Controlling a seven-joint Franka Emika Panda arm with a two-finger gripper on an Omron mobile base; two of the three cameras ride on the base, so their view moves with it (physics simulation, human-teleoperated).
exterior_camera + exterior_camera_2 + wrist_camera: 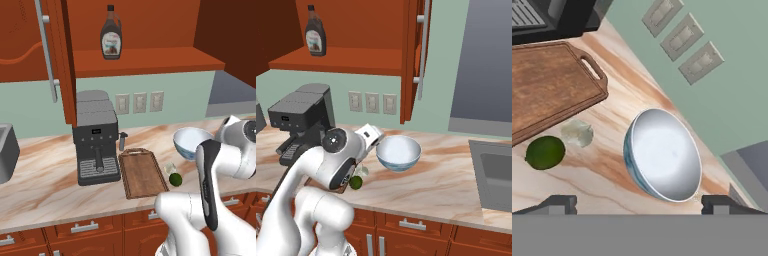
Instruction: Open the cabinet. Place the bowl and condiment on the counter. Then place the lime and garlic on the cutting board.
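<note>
A: Where is the bowl (664, 155) sitting right now?

B: It is resting on the counter (45, 185), free of the gripper (639, 204). In the hand view it is lying just above the two fingertips (559, 204), which are standing wide apart with nothing between them.

A: And the lime (545, 152) and garlic (577, 132)?

B: Both are lying on the counter just off the cutting board (547, 90), not on it. In the hand view the garlic is sitting at about nine o'clock from the bowl, and the lime is sitting at about eight o'clock from the garlic, close beside it. In the left base view the pair is showing at about three o'clock from the board's near end.

A: What is the cabinet (145, 30) looking like?

B: Its doors are standing open; the long silver handle (47, 50) is showing on the swung-out left door. The condiment (111, 35) is standing upright on the shelf inside, at roughly twelve o'clock from the coffee machine (95, 137) in the left base view.

A: Anything else nearby?

B: The coffee machine is sitting just beside the board, at its nine o'clock in the left base view. Three wall outlets (139, 102) are lining the green backsplash, and a sink (496, 177) is lying at three o'clock from the bowl in the right base view.
</note>
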